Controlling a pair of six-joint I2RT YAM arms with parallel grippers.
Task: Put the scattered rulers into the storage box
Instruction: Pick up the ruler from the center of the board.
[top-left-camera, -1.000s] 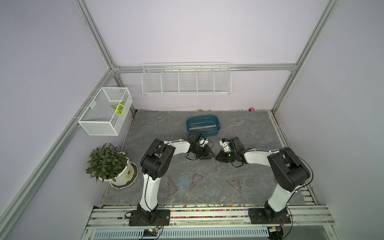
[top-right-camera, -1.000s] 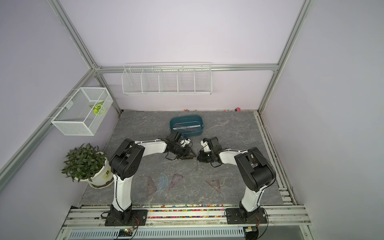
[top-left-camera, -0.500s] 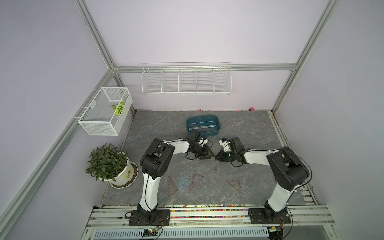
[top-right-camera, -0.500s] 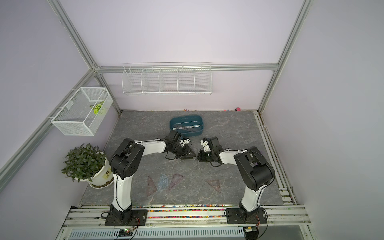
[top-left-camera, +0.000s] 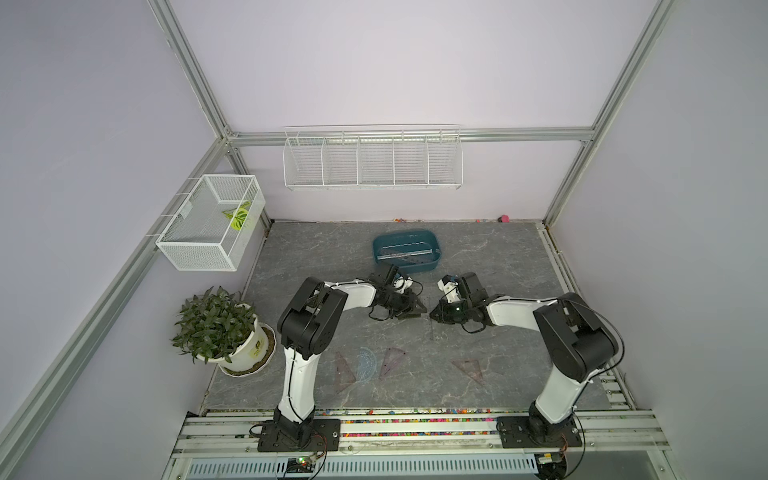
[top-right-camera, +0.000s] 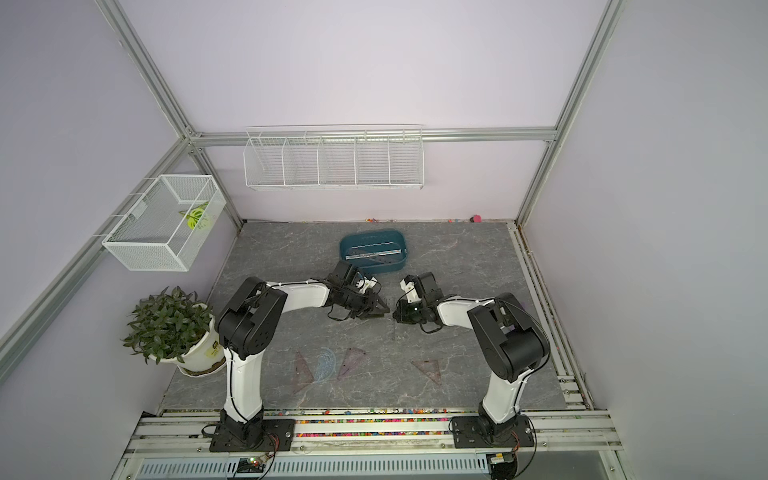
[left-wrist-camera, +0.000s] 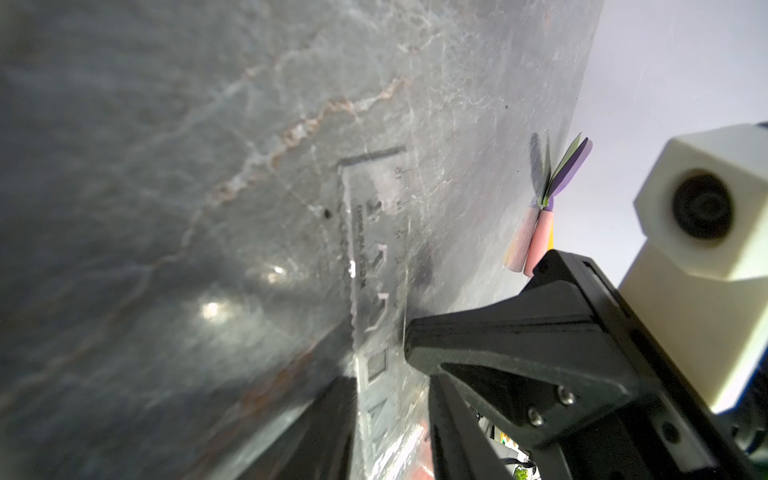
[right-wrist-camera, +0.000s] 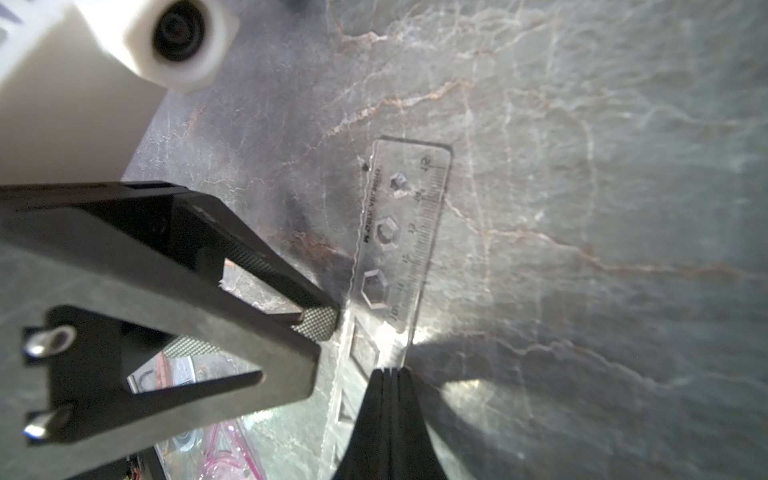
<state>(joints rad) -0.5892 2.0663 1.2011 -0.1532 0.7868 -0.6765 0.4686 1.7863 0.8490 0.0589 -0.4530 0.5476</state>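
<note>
Top views both show a white wire-mesh basket (top-left-camera: 210, 232) hung on the left wall, and below it a leafy potted plant (top-left-camera: 216, 328) at the left edge of the grey marbled tabletop (top-left-camera: 498, 266). Next, near the front, lie a brownish-purple transparent triangle (top-left-camera: 345, 372), a bluish transparent half-round protractor (top-left-camera: 366, 365) just beside it, and a second brownish-purple triangle (top-left-camera: 390, 361). Towards the back wall sits the dark teal plastic storage box (top-left-camera: 376, 249), with a long clear strip ruler (top-left-camera: 405, 252) and a darker piece lying inside.

In front of the box the left gripper (top-left-camera: 420, 309) reaches low over the table and meets the right gripper (top-left-camera: 433, 314) nearly tip to tip. Under them a clear straight plastic ruler (top-left-camera: 431, 328) lies on the table, outside the box.

In the left wrist view this ruler runs between the left gripper's own fingers. Their gap is narrow, about the ruler's width, and I cannot tell whether they pinch it.

In the right wrist view the right gripper's jaws are nearly closed, pinching the ruler's scale edge. A textured fingertip (right-wrist-camera: 318, 324) of the left gripper touches the opposite wavy edge.

Further right, a third brownish-purple triangle (top-left-camera: 469, 370) lies alone near the front, and a small pink object (top-left-camera: 503, 217) sits at the foot of the back wall
</note>
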